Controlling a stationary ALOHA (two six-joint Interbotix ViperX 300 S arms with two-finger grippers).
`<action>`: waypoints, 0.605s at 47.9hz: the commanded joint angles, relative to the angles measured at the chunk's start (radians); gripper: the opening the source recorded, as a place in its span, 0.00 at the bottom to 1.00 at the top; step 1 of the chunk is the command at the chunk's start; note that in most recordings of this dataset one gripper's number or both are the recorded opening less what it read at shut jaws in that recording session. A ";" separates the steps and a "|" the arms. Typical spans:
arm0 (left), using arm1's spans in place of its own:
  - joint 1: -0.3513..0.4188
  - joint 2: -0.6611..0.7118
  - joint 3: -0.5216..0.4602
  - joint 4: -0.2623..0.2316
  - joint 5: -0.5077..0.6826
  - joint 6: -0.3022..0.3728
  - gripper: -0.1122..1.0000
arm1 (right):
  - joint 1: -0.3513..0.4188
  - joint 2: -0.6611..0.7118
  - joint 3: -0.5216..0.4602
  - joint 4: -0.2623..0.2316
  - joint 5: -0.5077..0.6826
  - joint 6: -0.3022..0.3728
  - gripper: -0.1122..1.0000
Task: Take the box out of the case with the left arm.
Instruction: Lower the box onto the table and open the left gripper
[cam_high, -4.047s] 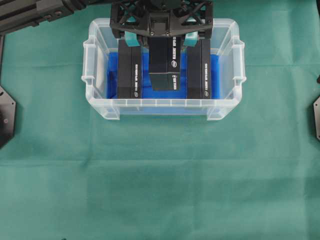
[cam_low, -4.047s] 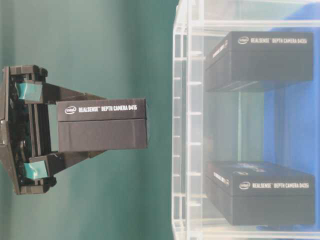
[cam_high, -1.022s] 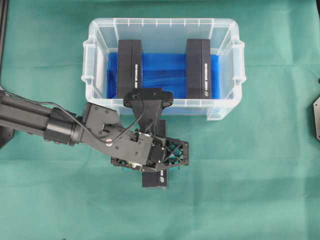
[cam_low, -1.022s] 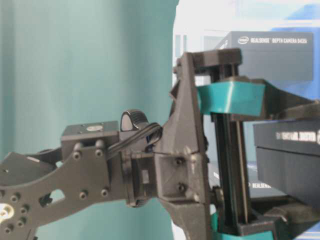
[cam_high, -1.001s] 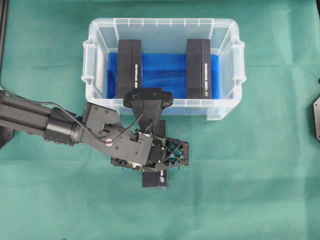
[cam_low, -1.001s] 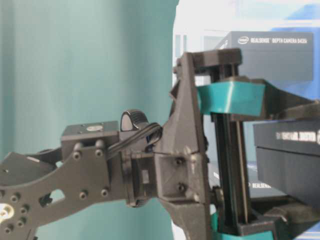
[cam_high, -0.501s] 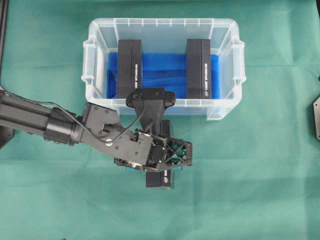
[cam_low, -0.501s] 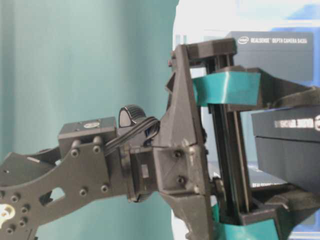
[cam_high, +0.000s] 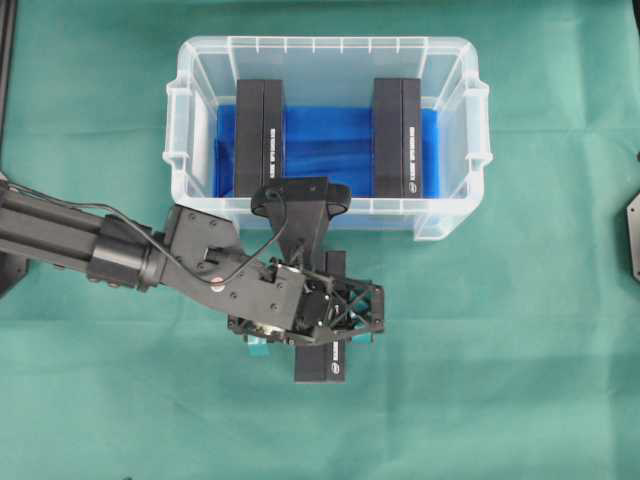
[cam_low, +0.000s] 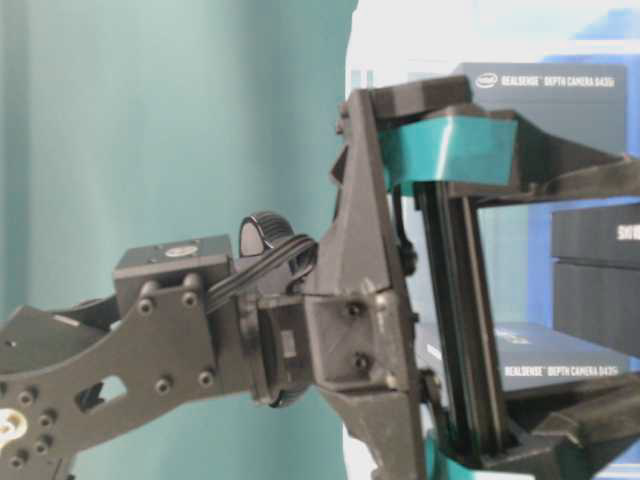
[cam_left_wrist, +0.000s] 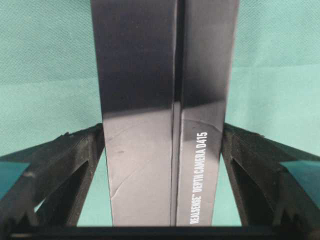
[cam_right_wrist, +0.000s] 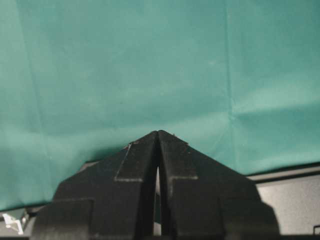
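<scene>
Surface: green cloth (cam_high: 520, 380) is spread over the whole table; every item rests on it.
Surroundings: black mounting hardware (cam_high: 633, 232) is seen at the right edge of the overhead view, well apart from the work.
Obstruction: the left arm (cam_high: 100, 245) and its camera housing (cam_high: 300, 195) lie across the near wall of the case in the overhead view; in the table-level view the arm's bracket blocks most of the scene.
Container: the case (cam_high: 455, 70), a clear plastic tub with blue lining on its floor, is set at the far middle of the cloth.
Contents: two black boxes are stood inside, the left stored box (cam_high: 260, 135) and the right stored box (cam_high: 398, 135), with bare blue floor between them; lettering reading "DEPTH CAMERA" is legible on one in the table-level view.
Task item: the RealSense D415 box (cam_left_wrist: 165, 115) is found outside the case, on the cloth just in front of its near wall, partly hidden beneath the gripper frame in the overhead view.
Left gripper (cam_high: 312, 340): spread wide about the box; gaps are visible on both sides between the box and the fingers (cam_left_wrist: 55, 170) in the wrist view, so nothing is clamped.
Right gripper (cam_right_wrist: 158, 150): fingers pressed together, nothing between them, above bare cloth.
</scene>
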 joint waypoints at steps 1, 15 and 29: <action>0.000 -0.023 -0.021 -0.002 -0.002 0.000 0.92 | -0.002 0.002 -0.009 -0.003 0.000 0.002 0.10; 0.002 -0.075 -0.034 -0.005 0.057 0.003 0.92 | -0.002 0.002 -0.012 -0.002 0.000 0.000 0.10; 0.006 -0.114 -0.124 -0.005 0.140 0.009 0.92 | -0.002 0.000 -0.012 -0.002 0.000 0.000 0.10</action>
